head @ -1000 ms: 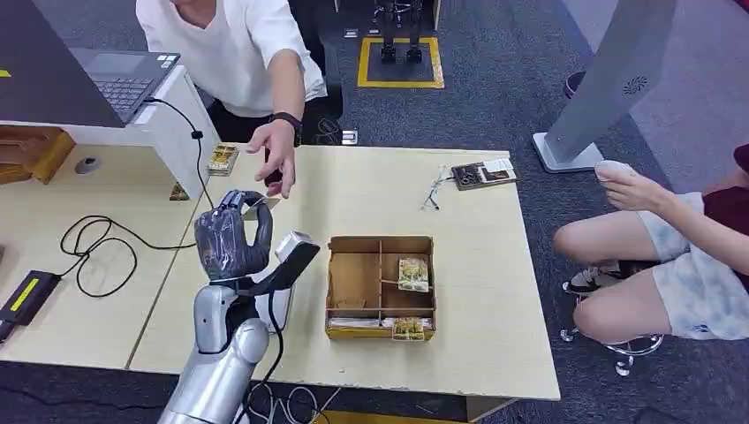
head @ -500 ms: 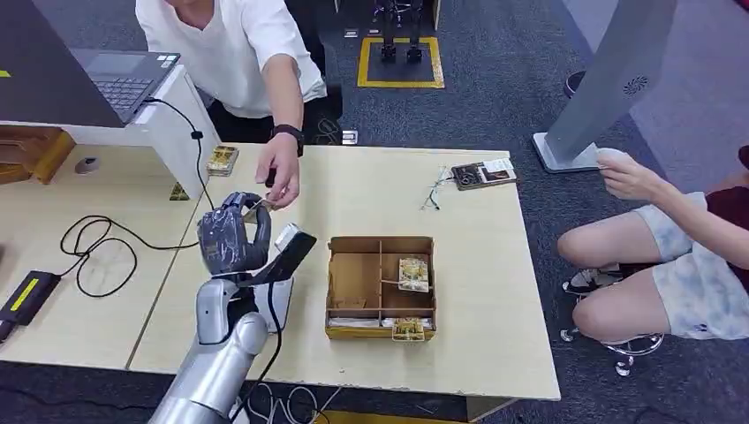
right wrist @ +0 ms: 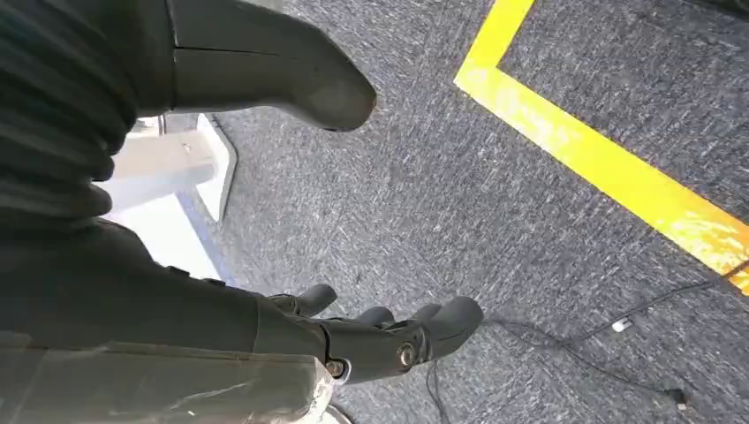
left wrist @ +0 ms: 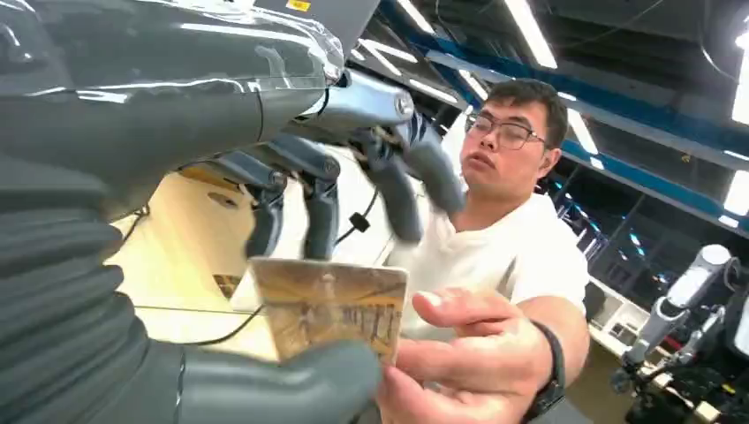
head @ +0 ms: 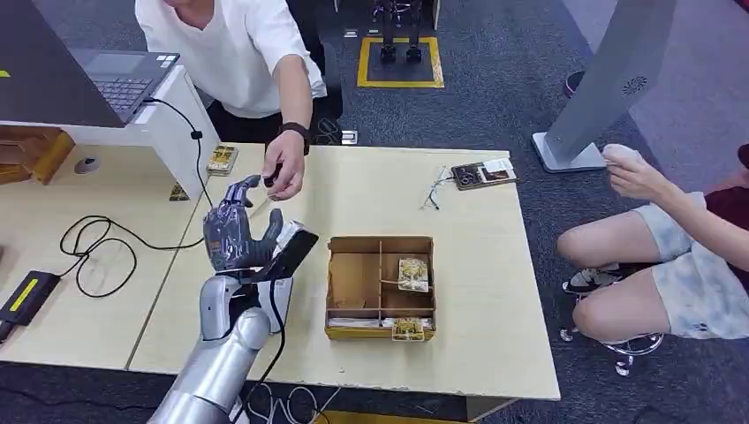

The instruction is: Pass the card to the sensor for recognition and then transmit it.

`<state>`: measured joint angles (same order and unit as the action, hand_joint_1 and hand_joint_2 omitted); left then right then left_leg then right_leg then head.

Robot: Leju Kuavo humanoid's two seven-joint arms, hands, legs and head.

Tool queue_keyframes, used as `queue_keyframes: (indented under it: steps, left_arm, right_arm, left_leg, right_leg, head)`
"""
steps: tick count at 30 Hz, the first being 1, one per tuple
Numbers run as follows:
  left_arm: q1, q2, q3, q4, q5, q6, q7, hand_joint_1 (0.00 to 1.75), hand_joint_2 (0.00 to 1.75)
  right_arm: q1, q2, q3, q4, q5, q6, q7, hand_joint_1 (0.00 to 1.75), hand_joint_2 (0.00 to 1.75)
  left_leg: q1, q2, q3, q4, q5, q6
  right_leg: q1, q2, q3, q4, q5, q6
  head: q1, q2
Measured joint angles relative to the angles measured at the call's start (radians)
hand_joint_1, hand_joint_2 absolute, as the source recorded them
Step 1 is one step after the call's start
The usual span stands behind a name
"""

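Observation:
My left hand [head: 237, 231] is raised over the table's left part, fingers spread upward. In the left wrist view its fingers [left wrist: 397, 185] stand well away from the thumb [left wrist: 283, 384]. A tan printed card [left wrist: 331, 305] sits just beyond that thumb, and a person's hand [left wrist: 468, 353] pinches its edge. In the head view that person's hand [head: 284, 172] is just past my fingertips. The black camera on my left wrist tilts right beside my left hand. My right hand [right wrist: 380, 340] hangs over the grey carpet, fingers loosely bent, holding nothing.
A compartmented cardboard box [head: 353, 283] holding small packets lies right of the wrist camera. Black cables [head: 97, 247] loop on the left table beside a laptop [head: 124, 79]. A badge and cord [head: 477, 173] lie at the far right of the table. A seated person [head: 671, 256] is at right.
My left hand's fingers have uncurled and spread. The person's hand came down to the card at my fingertips, took hold of it and now draws slightly back.

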<state>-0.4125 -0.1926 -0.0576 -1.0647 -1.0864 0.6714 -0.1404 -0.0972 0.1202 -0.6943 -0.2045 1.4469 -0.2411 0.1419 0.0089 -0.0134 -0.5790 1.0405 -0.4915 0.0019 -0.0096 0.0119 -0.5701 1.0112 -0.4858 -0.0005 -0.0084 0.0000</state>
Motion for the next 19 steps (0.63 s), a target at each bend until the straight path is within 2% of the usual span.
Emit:
queue_keyframes:
  steps: [6, 13, 19]
  left_arm:
    - [0.0, -0.001, 0.0, 0.0, 0.008, 0.0, -0.024, 0.0, 1.75]
    - [0.015, -0.007, 0.0, -0.023, 0.003, 0.0, -0.099, 0.0, 1.75]
    - [0.027, -0.007, 0.0, -0.047, 0.02, 0.0, -0.111, 0.0, 1.75]
  right_arm:
    - [0.0, 0.0, 0.0, 0.0, 0.001, 0.0, 0.0, 0.0, 1.75]
    - [0.001, 0.0, 0.0, 0.0, 0.003, 0.0, 0.0, 0.0, 1.75]
    - [0.001, 0.0, 0.0, 0.0, 0.003, 0.0, 0.0, 0.0, 1.75]
  left_leg:
    - [0.0, 0.0, 0.0, 0.0, 0.0, 0.0]
    - [0.0, 0.0, 0.0, 0.0, 0.0, 0.0]
    - [0.0, 0.0, 0.0, 0.0, 0.0, 0.0]
  right_leg:
    - [0.0, 0.0, 0.0, 0.0, 0.0, 0.0]
    - [0.0, 0.0, 0.0, 0.0, 0.0, 0.0]
    - [0.0, 0.0, 0.0, 0.0, 0.0, 0.0]
  head:
    - [0.0, 0.0]
    - [0.0, 0.0]
    - [0.0, 0.0]
